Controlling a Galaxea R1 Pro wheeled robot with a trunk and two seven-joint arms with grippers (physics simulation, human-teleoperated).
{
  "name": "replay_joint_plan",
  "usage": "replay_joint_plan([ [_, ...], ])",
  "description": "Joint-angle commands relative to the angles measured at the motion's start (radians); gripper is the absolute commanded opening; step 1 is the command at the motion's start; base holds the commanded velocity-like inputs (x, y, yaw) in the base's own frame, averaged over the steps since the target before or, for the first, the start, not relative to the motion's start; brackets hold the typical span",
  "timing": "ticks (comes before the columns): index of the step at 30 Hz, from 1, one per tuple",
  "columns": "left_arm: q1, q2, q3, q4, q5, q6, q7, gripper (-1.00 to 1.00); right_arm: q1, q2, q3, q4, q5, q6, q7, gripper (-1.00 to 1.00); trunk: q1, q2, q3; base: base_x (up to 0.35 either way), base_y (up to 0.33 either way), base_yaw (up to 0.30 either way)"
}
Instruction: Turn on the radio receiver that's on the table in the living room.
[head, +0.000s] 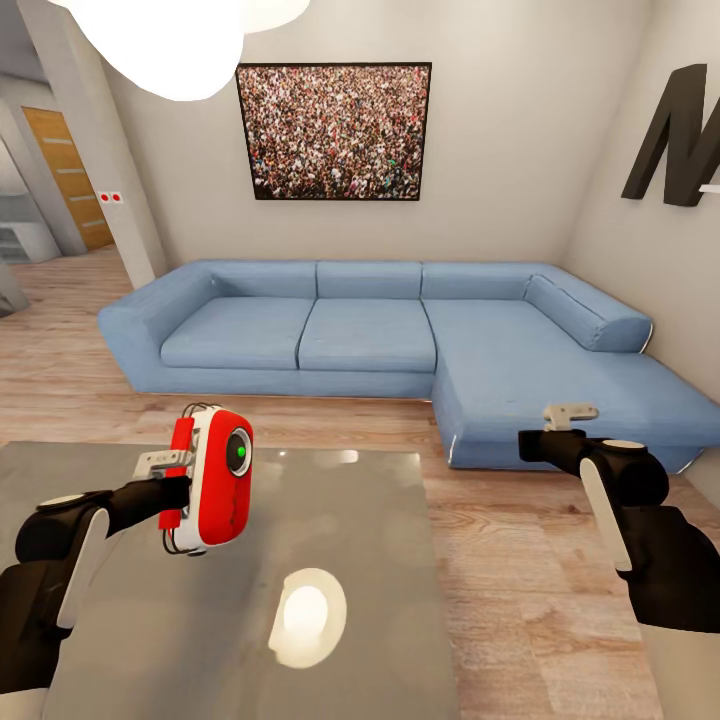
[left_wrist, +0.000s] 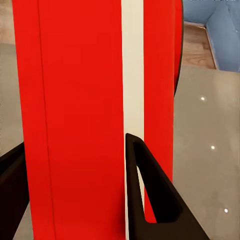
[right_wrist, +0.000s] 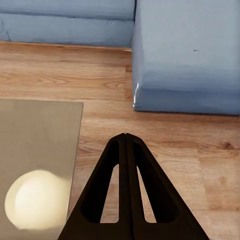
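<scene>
Above the near left part of the table (head: 330, 520), the left gripper (head: 180, 490) is holding the radio (head: 215, 480) upright in the air, clear of the glossy grey top. Its fingers (left_wrist: 150, 195) are clamping the radio from both sides, with the red front and green-centred round dial facing back toward the robot and toward the right arm. Seen from the left wrist, the radio's red casing with a white stripe (left_wrist: 132, 75) is sitting between the dark fingers, and the table is lying below it. Out past the table's right edge, the right gripper (head: 570, 415) is hanging over the wood floor (head: 520, 560), with its two fingers (right_wrist: 126, 190) pressing together and gripping nothing. Beyond the table, a blue L-shaped sofa (head: 400, 340) is standing against the beige walls under a framed crowd picture (head: 335, 130), and a pale lamp reflection (head: 308, 617) is glowing on the table's near part.
</scene>
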Motion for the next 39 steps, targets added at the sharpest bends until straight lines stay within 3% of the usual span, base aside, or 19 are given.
replay_joint_plan([
  [1,0.000,0.000,0.000,0.000,0.005,0.000,0.000,-1.00,0.000,0.000,0.000,0.000,0.000,0.000,0.000,-1.00,0.000,0.000,0.000,0.000,0.000,0.000],
  [7,0.000,0.000,0.000,-0.003,0.006,0.007,0.000,-1.00,0.000,0.001,0.001,0.000,0.000,0.000,0.000,-1.00,0.000,0.000,0.000,0.000,0.000,0.000],
  [10,-0.001,0.001,0.000,-0.026,0.005,0.058,0.000,-1.00,0.000,0.003,0.002,0.001,0.000,0.000,-0.001,-1.00,0.000,0.000,0.000,0.000,0.000,0.000],
  [18,-0.001,0.002,-0.002,-0.027,0.005,0.068,0.001,-1.00,0.000,0.004,0.002,0.001,0.000,0.000,-0.001,-1.00,0.000,0.000,0.000,0.000,0.000,0.000],
  [28,0.000,0.002,-0.003,-0.024,-0.028,0.072,0.001,-1.00,0.000,0.005,0.002,0.001,0.000,0.000,-0.001,-1.00,0.000,0.000,0.000,0.000,0.000,0.000],
  [34,0.000,0.044,-0.004,-0.009,-0.037,0.078,0.001,-1.00,0.000,0.005,0.003,0.003,0.000,0.000,-0.001,-1.00,0.000,0.000,0.000,0.000,0.000,0.000],
  [39,0.000,0.025,-0.005,0.046,-0.055,0.075,0.013,-1.00,0.000,0.006,0.004,0.004,0.000,0.000,-0.001,-1.00,0.000,0.000,0.000,0.000,0.000,0.000],
])
